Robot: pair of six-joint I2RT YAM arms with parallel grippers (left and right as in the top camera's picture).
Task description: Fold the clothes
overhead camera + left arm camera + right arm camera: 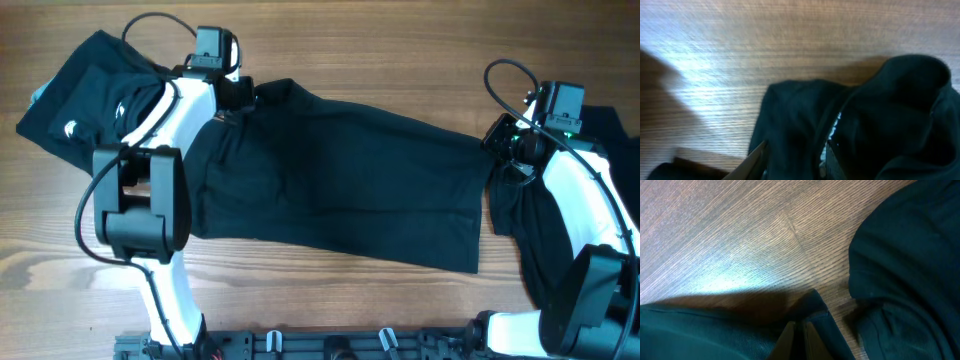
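At the upper left of the top view, a black shirt (70, 90) lies in a heap on the table (400, 50). Beside it the left gripper (243, 97) sits at the upper left corner of the big shirt (340, 180), its fingers (754, 159) a bit apart with cloth between them. The big shirt lies spread across the middle. At its right edge the right gripper (497, 140) is squeezed shut on the cloth. More black clothes (520, 225) lie at the far right. The big shirt looks soft, light and floppy, so pinch it at the corners.

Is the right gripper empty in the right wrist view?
No, the right gripper is shut, its fingers pinching a corner of the black T-shirt.
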